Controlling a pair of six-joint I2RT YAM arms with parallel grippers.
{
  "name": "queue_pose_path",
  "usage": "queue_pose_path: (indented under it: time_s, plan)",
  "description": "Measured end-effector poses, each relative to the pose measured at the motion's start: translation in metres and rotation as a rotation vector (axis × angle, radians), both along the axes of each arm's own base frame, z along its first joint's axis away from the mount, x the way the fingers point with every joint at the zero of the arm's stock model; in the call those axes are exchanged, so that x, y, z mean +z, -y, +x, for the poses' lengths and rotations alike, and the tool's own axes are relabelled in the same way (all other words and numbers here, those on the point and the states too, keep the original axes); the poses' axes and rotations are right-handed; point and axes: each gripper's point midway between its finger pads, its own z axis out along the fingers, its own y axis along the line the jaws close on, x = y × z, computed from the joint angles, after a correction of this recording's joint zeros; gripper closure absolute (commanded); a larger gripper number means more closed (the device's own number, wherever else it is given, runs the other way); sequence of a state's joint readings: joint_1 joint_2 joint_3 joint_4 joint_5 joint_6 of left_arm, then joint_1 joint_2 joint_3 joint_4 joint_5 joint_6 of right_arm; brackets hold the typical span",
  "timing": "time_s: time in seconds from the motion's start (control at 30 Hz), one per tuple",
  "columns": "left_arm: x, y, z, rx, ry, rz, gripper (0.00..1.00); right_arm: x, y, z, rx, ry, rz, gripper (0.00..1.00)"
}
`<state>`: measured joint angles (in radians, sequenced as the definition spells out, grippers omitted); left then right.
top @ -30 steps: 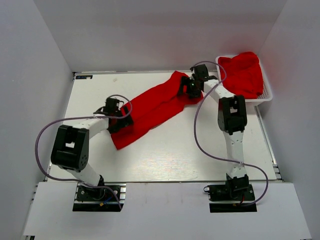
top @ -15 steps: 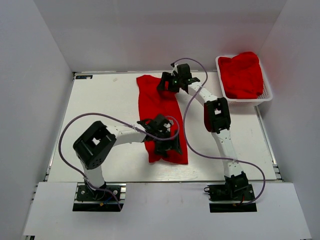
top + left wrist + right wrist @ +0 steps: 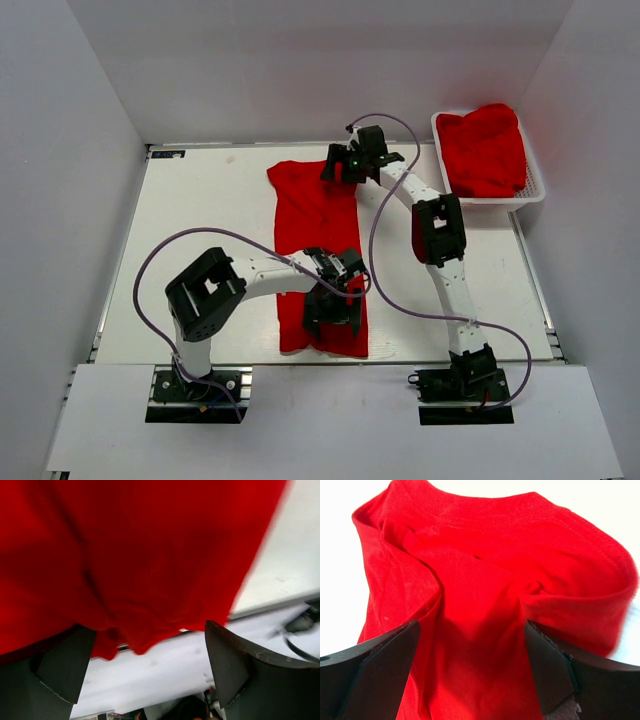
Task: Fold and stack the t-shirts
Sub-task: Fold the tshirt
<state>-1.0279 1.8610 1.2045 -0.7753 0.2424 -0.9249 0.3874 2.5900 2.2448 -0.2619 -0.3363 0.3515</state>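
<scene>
T-shirt [image 3: 318, 250] lies lengthwise on table [image 3: 200, 230], collar at far end, hem at near edge — left pincer [image 3: 332, 310] over hem, right pincer [image 3: 338, 166] over collar, both spread wide, clamping nothing — more red shirts [image 3: 485, 150] heaped in basket [image 3: 531, 195].

table: white, matte top [image 3: 200, 200], walled in on three sides; a few faint marks near the far edge.
back wall: plain white panel [image 3: 320, 60] standing along the far edge.
left wall: plain pale panel [image 3: 60, 150] rising from the left edge, a little greyer in shade.
right wall: matching pale panel [image 3: 600, 200] along the right edge.
board: white board [image 3: 330, 420] laid across the near edge, reaching past both near corners.
rail: thin silver strip [image 3: 122, 255] running along the left edge; a similar one on the right edge.
tag: small dark label [image 3: 170, 154] at the far left corner.
light: bright and even from above, with only soft shadows on the tabletop.
</scene>
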Motion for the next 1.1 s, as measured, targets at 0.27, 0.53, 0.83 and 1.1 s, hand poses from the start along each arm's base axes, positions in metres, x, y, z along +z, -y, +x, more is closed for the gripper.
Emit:
queue_pose_path:
  time_s: [0.27, 0.53, 0.83, 1.1]
  plan:
    - [0.033, -0.023, 0.025, 0.028, 0.138, 0.114, 0.00, 0.064, 0.038, 0.007, -0.061, 0.092, -0.065, 0.10]
    - [0.108, -0.063, 0.033, 0.161, 0.318, 0.018, 0.00, 0.128, 0.061, -0.052, -0.081, 0.157, -0.206, 0.10]
    - [0.077, -0.164, -0.005, 0.409, 0.291, 0.110, 0.00, 0.048, 0.001, -0.129, 0.015, 0.018, -0.416, 0.10]
    - [0.045, -0.175, 0.003, 0.456, 0.254, 0.166, 0.00, -0.019, -0.006, -0.112, -0.072, -0.051, -0.546, 0.10]
